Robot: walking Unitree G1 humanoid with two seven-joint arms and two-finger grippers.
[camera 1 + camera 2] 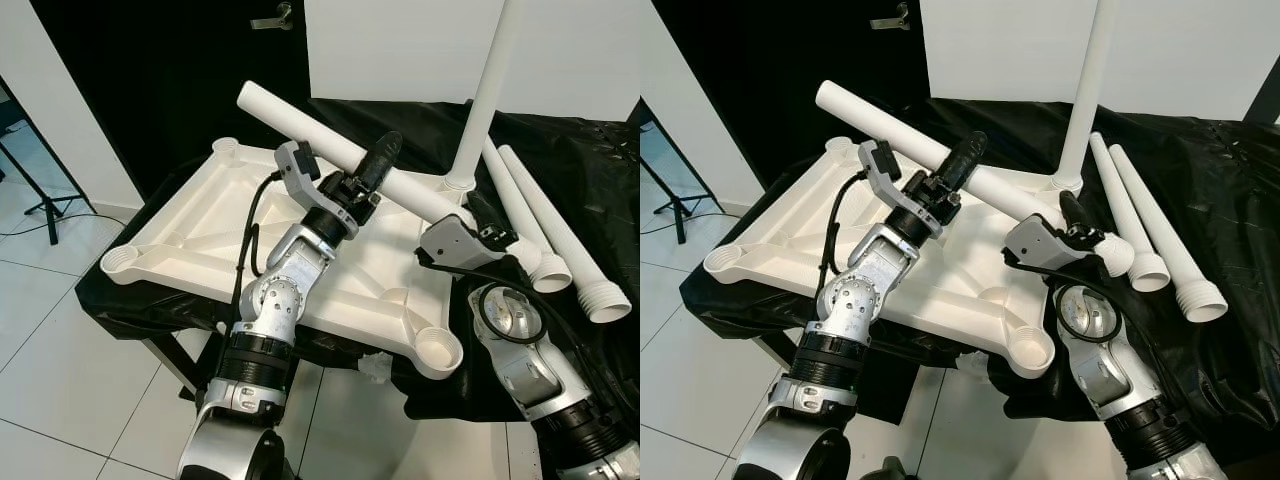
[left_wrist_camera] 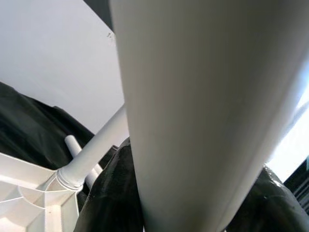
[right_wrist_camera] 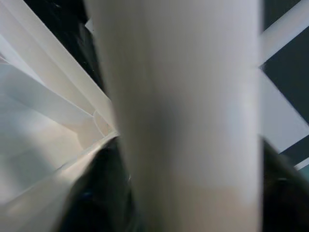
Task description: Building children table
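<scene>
Both arms' jaws clamped around tilted white leg (image 1: 330, 145) above tabletop (image 1: 200, 225).

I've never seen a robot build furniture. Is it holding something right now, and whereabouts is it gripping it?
Yes, one white table leg, held by both grippers: the left gripper around its middle, the right gripper near its wider threaded end.

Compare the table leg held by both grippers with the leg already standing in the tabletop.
The held leg lies slanted above the upside-down tabletop, gripped by the left gripper and right gripper. The standing leg is upright, seated in a corner socket, ungripped. Both are white round tubes.
</scene>
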